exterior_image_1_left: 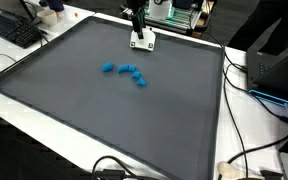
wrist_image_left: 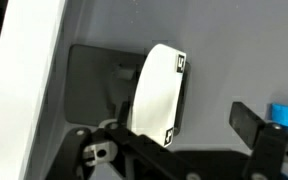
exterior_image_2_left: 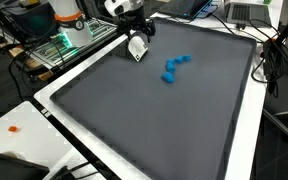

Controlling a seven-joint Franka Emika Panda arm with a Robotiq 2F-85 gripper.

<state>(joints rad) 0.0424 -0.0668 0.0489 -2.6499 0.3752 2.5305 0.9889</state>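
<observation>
My gripper [exterior_image_1_left: 136, 28] hangs over the far edge of a dark grey mat [exterior_image_1_left: 104, 110], seen in both exterior views [exterior_image_2_left: 134, 33]. A white curved block with small black marks [wrist_image_left: 159, 95] stands tilted right under it [exterior_image_1_left: 142, 42] [exterior_image_2_left: 137, 49]. In the wrist view the gripper [wrist_image_left: 196, 128] is open. The white block sits against the left side of the jaws and hides that finger. A wide gap separates the block from the dark right finger. A cluster of small blue pieces [exterior_image_1_left: 126, 73] [exterior_image_2_left: 174, 68] lies on the mat nearby; one shows at the wrist view's right edge [wrist_image_left: 286, 110].
The mat lies on a white table [exterior_image_1_left: 249, 120]. A keyboard [exterior_image_1_left: 12, 30] and cables [exterior_image_1_left: 246, 80] lie around it. Lab equipment [exterior_image_2_left: 69, 30] stands behind the arm. A small orange item [exterior_image_2_left: 14, 128] lies on the white surface near the front.
</observation>
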